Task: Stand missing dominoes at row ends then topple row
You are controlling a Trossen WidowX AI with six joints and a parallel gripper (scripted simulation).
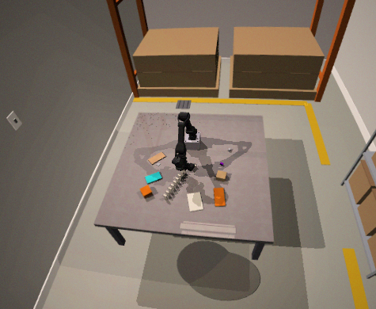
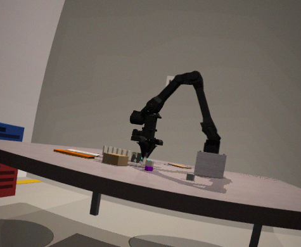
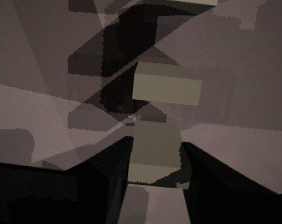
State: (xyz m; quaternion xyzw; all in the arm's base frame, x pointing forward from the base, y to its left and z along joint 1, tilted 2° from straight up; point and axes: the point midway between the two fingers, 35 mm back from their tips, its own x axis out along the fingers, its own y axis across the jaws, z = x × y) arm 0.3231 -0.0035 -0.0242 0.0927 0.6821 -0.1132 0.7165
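Note:
A row of pale standing dominoes (image 1: 175, 186) (image 2: 115, 150) runs diagonally across the table. My gripper (image 2: 146, 157) (image 3: 156, 147) is shut on a pale domino (image 3: 156, 142), upright and low over the table at the row's end nearest the arm base. In the wrist view the row's nearest domino (image 3: 167, 91) stands just beyond the held one, with a gap between them. Whether the held domino's foot touches the table is hidden. Another pale domino (image 1: 195, 165) (image 2: 149, 163) is close beside the gripper, off the row's line; its pose is unclear.
A teal slab (image 1: 153, 177), an orange block (image 1: 146, 191) and a tan slab (image 1: 157, 158) lie left of the row. A white slab (image 1: 195, 201), an orange slab (image 1: 219, 196), a tan box (image 1: 221, 174) (image 2: 115, 159) and a purple cube (image 1: 222, 163) (image 2: 149, 168) are to its right.

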